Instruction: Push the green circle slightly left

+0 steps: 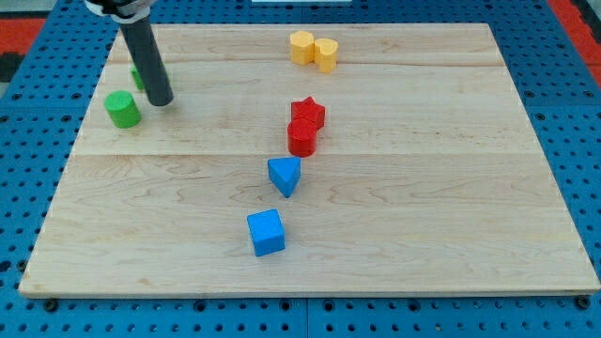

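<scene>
Pale wooden board point(423, 216), ringed by blue pegboard point(573, 141), carries eight small blocks. The green circle point(121, 109), a short cylinder, sits near the board's left edge toward the view's top, with only a narrow strip of bare wood between it and that edge. My tip point(161, 101), a plain rod end with no jaws to part or close, stands just to the circle's right, close beside it; contact cannot be confirmed. A second green block point(137, 77) shows partly behind the rod, its shape hidden. Near the top edge, a yellow hexagon point(301, 46) and a yellow heart point(326, 53) touch. At mid-board a red star point(308, 113) presses against a red cylinder point(302, 137), with a blue triangle point(285, 175) just below and a blue cube point(266, 233) further toward the view's bottom. Open wood spreads across the board's right half and its lower left corner.
</scene>
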You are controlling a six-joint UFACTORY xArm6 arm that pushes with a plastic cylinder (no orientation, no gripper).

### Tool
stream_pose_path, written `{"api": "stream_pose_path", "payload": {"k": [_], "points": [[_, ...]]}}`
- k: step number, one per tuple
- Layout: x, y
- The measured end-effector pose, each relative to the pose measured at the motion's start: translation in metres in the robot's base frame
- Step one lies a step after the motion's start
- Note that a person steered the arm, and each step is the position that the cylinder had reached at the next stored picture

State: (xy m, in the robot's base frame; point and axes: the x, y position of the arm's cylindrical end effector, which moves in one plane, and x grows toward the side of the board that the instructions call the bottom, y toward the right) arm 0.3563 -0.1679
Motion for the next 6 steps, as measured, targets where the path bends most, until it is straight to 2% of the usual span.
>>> {"api": "stream_pose_path", "payload": {"k": [1,2,3,4,5,6], "points": [[0.007,0.066],[0.066,0.036],[0.036,-0.038],[0.045,-0.033],[0.075,-0.063],[0.005,-0.061]]}}
